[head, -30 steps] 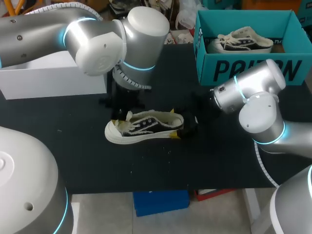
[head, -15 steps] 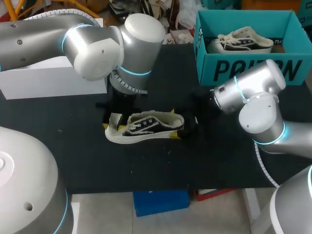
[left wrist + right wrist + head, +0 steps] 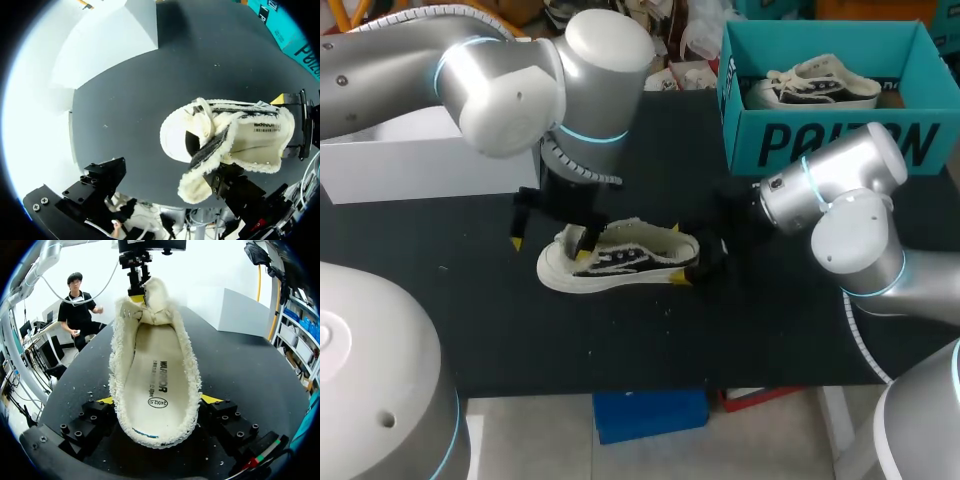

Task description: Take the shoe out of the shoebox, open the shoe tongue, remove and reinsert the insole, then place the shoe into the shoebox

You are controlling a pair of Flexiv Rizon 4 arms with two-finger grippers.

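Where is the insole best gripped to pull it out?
At its heel end, from above through the shoe opening. The insole lies flat with that end exposed just inside the heel rim, while its toe end disappears under the tongue. The right gripper clamps the heel from outside.

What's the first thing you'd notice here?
A fluffy-lined shoe lies mid-table, its heel pinched by the right gripper, while one finger of the open left gripper touches its tongue. Behind it to the right, a teal shoebox holds another shoe.
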